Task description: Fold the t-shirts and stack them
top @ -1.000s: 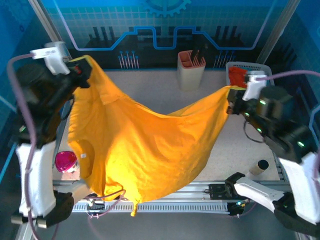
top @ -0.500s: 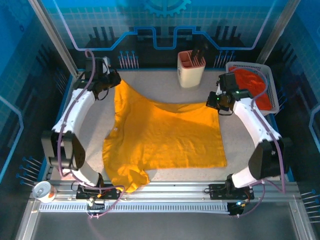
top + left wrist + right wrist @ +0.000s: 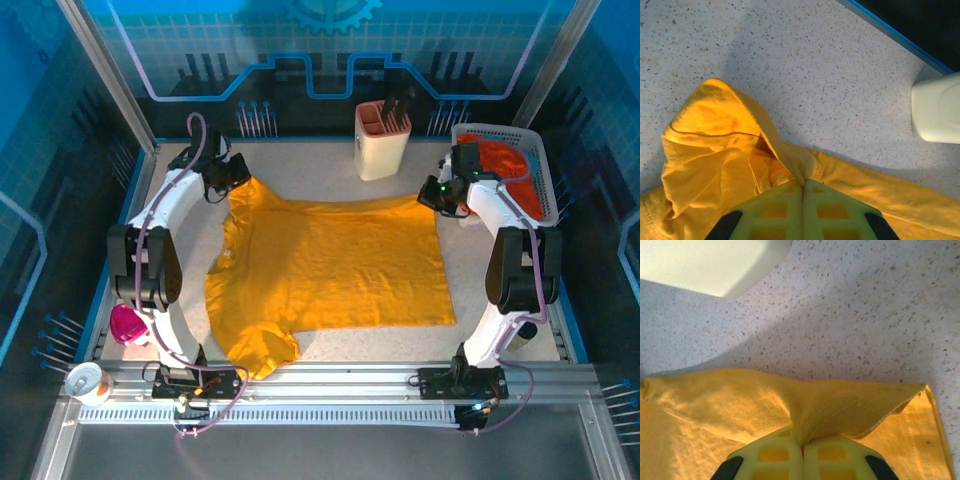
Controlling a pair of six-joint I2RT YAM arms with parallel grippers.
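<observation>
The mustard-yellow t-shirt [image 3: 330,270] lies spread across the middle of the desk [image 3: 300,165], mostly flat. One sleeve is bunched at the lower left, close to the near rail.

The left gripper [image 3: 232,178] is pinched shut on the cloth at the upper left corner of the shirt. The left wrist view shows its yellow-green jaws closed tight, with a fold of fabric rising out of the seam between them. The right gripper [image 3: 437,195] is clamped the same way on the upper right corner. In the right wrist view a hemmed edge peaks up from its closed jaws.

Holding the two far corners well apart pulls the far edge into a nearly straight line. This looks meant to lay the garment smooth and square before any fold is made. I judge the task to be at the flattening step, with folding not yet begun.

The orange-red t-shirt [image 3: 510,175] sits heaped in the white mesh basket [image 3: 470,133] at the upper right, just beside the right gripper. A cream holder [image 3: 383,150] with dark utensils stands at the top centre, clear of the cloth.

No brand, print or readable writing shows on either shirt. The blue back panel carries line graphics and a gear shape, but no legible words.
</observation>
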